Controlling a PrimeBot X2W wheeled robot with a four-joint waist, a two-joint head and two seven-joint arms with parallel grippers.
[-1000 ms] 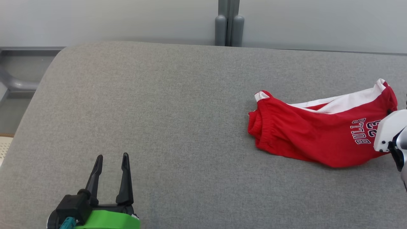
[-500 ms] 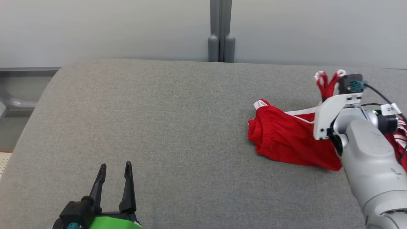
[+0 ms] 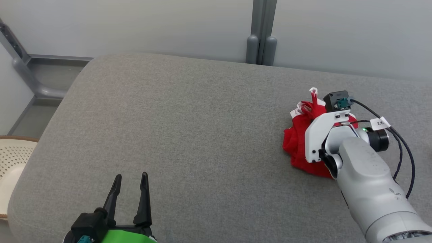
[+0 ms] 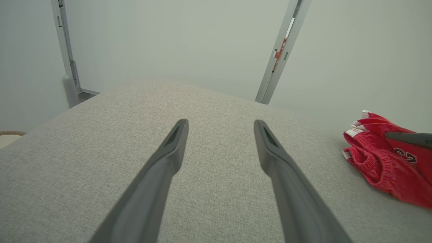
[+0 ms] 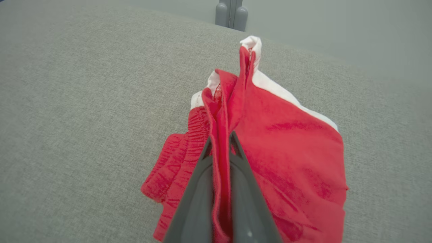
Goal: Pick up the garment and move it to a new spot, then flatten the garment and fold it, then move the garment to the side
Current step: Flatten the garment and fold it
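The garment (image 3: 297, 145), red shorts with white trim, is bunched up at the right of the grey cushion (image 3: 189, 135). My right gripper (image 5: 220, 143) is shut on a fold of the garment (image 5: 287, 148), and cloth sticks up past its fingertips. In the head view the right arm's pale wrist (image 3: 324, 135) covers part of the shorts. My left gripper (image 3: 131, 180) stands open over bare cushion at the lower left, far from the cloth. The left wrist view shows its fingers (image 4: 172, 148) spread wide and the garment (image 4: 381, 162) at the far right.
A grey wall with a vertical post (image 3: 261, 33) runs behind the cushion. A woven beige basket (image 3: 10, 162) sits on the floor past the cushion's left edge. A metal frame (image 3: 30, 81) stands at the far left.
The right gripper has gathered the shorts into a tighter bunch and lifted part of them. The head camera has turned, shifting the whole picture. The left gripper stays open.
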